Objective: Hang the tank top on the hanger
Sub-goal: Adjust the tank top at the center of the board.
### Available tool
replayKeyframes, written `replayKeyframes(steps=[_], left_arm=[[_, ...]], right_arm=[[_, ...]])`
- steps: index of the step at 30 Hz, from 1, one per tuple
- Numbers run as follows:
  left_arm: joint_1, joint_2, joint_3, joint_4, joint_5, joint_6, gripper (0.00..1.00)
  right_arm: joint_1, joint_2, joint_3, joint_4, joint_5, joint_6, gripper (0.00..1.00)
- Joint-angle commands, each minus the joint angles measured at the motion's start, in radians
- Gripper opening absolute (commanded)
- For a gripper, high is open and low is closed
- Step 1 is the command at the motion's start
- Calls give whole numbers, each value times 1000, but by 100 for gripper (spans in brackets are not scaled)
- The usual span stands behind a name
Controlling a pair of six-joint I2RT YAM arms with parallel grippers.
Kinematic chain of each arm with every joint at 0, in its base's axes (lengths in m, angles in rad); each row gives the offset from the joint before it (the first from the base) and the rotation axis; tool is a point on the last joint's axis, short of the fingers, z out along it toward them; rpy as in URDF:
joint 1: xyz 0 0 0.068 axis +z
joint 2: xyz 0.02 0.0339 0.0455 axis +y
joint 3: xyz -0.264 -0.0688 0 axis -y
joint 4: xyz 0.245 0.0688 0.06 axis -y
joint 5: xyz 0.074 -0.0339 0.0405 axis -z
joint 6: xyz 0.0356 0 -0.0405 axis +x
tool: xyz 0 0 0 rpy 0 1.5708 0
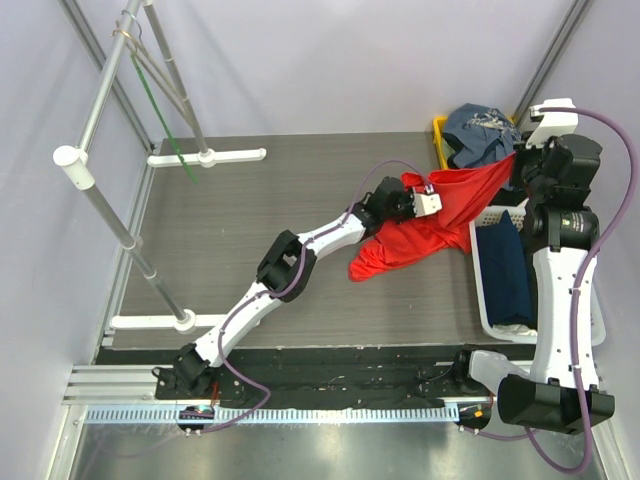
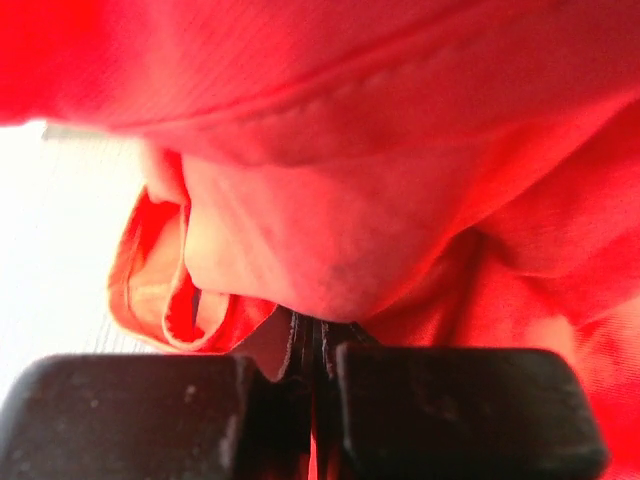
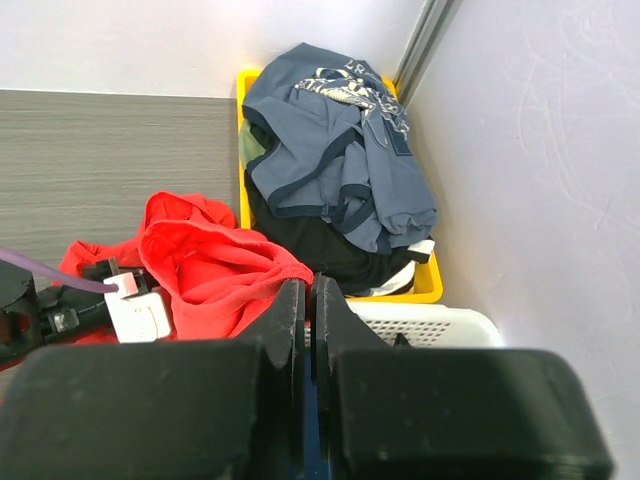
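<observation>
Grip status: your left hand is clenched, with a fold of the tank top pinched between its pads. Your right hand is also clamped shut. The right wrist view shows red fabric running up to its fingers, and the top view shows the cloth drawn up toward that hand, so treat this as a second hold on the garment.

Between the two hands the tank top spans the centre right of the top view. One end is raised toward the right hand, and the lower part trails onto the worktop. The garment is bunched rather than spread, and you cannot identify a strap or the neck opening in any view.

Beyond the garment, the yellow bin holds blue-grey clothes, and the white basket holds a navy garment.

The hanger hangs on the rack at the upper left of the top view, well apart from both hands.

Progress: early stage. The garment is out of the containers and gripped. You have yet to open it out, carry it to the hanger and thread it on.
</observation>
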State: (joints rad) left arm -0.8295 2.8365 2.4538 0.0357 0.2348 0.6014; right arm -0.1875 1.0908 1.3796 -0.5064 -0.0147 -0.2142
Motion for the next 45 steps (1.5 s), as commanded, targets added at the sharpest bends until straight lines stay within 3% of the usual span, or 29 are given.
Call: replayKeyframes(steps=[1, 8, 18, 24, 29, 34, 38, 45], left_arm=[[19, -49, 1, 70, -97, 18, 0], [113, -245, -128, 116, -199, -66, 0], [219, -624, -344, -17, -334, -17, 0], [227, -885, -427, -273, -339, -9, 0], [227, -1086, -394, -508, -371, -29, 0], [227, -1226, -337, -618, -489, -26, 0], [228, -1298, -262, -668, -601, 4, 0], [233, -1319, -274, -574, -784, 149, 0]], right_arm=[[-4, -25, 26, 25, -18, 12, 1], [-4, -16, 56, 20, -7, 13, 1], [-4, 49, 140, -20, -37, 49, 1], [14, 154, 312, -228, -319, 3, 1], [36, 192, 459, -314, -596, 16, 1], [36, 230, 663, -345, -748, 94, 1], [36, 224, 803, -272, -654, 157, 1], [36, 221, 759, -66, -210, 182, 1]])
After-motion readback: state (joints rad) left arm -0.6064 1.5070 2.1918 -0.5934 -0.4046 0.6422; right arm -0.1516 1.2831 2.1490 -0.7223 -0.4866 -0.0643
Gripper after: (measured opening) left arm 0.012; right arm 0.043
